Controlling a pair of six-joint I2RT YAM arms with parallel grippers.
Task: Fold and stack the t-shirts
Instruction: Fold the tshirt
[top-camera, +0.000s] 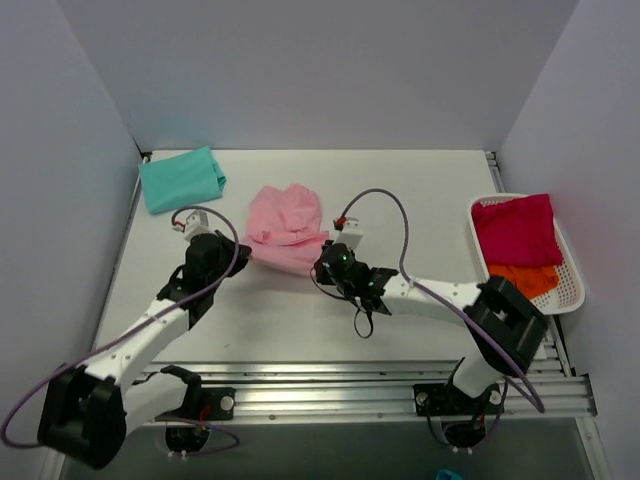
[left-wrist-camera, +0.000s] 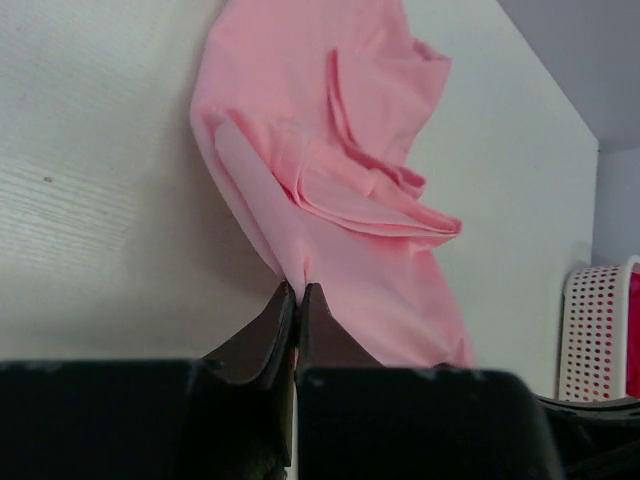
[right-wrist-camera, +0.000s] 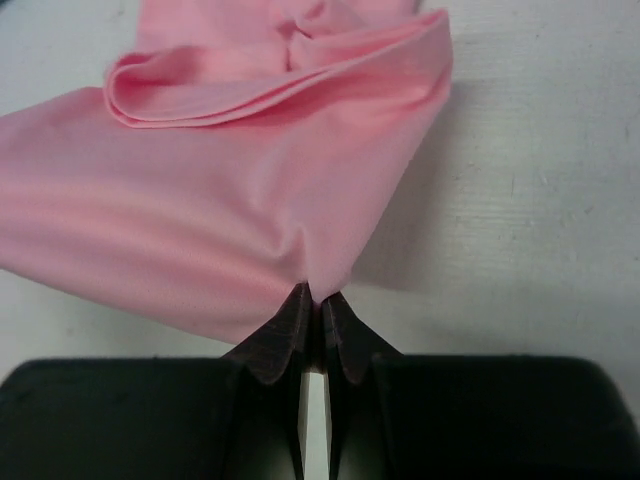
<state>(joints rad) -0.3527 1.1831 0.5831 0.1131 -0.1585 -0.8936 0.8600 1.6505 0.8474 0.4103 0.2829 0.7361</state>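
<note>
A light pink t-shirt (top-camera: 284, 228) lies crumpled in the middle of the white table (top-camera: 300, 320). My left gripper (top-camera: 240, 250) is shut on its near left edge; in the left wrist view the fingertips (left-wrist-camera: 285, 305) pinch the pink t-shirt (left-wrist-camera: 330, 180). My right gripper (top-camera: 325, 260) is shut on its near right edge; the right wrist view shows the pink t-shirt (right-wrist-camera: 220, 210) bunched into the closed right gripper (right-wrist-camera: 320, 295). A folded teal t-shirt (top-camera: 181, 179) sits at the back left. Crimson t-shirt (top-camera: 516, 229) and orange t-shirt (top-camera: 525, 278) lie in the basket.
A white mesh basket (top-camera: 576, 290) stands at the right edge of the table, also seen in the left wrist view as the white basket (left-wrist-camera: 597, 330). Grey walls enclose the back and sides. A metal rail (top-camera: 330, 385) runs along the near edge.
</note>
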